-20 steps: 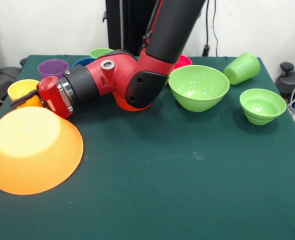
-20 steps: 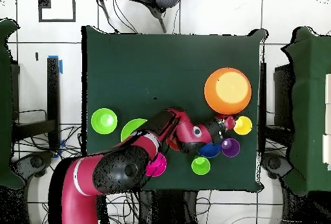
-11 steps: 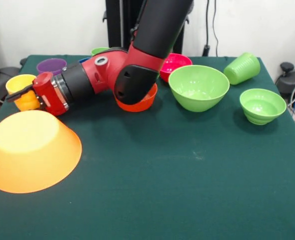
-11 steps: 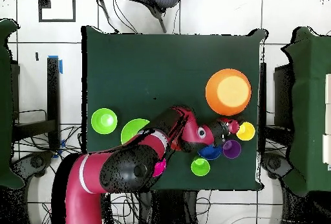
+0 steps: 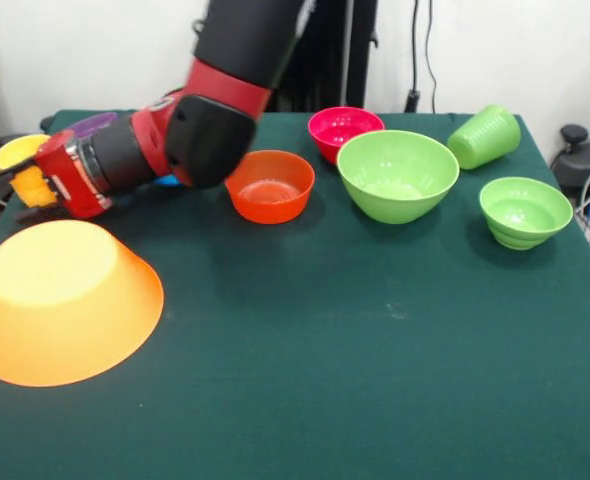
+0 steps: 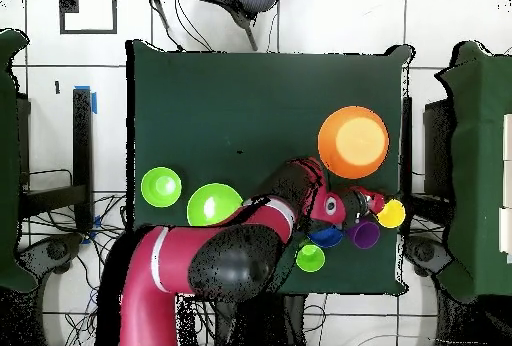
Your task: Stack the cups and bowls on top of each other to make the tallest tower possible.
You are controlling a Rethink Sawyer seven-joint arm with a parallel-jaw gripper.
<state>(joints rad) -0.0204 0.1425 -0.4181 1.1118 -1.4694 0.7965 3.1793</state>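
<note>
My gripper (image 5: 18, 176) is open at the yellow cup (image 5: 20, 158) at the table's far left, with the arm stretched out low across the table. The overhead view places this gripper (image 6: 379, 206) and the yellow cup (image 6: 391, 213) near the table's right edge. The huge orange bowl (image 5: 63, 298) lies upside down just in front of the gripper. A purple cup (image 5: 97, 124) stands behind the arm, partly hidden. The red-orange bowl (image 5: 270, 186), pink bowl (image 5: 345, 127), large light green bowl (image 5: 397, 173) and small green bowl (image 5: 524, 210) stand open side up.
A light green cup (image 5: 485, 135) lies on its side at the far right. Overhead, the blue bowl (image 6: 325, 236) and another light green cup (image 6: 310, 257) sit close under the arm. The green table (image 5: 355, 380) has free room across its near half.
The arm has swung toward the table's edge, pushing the yellow cup along. The red-orange and pink bowls, covered by the arm before, now show fully.
</note>
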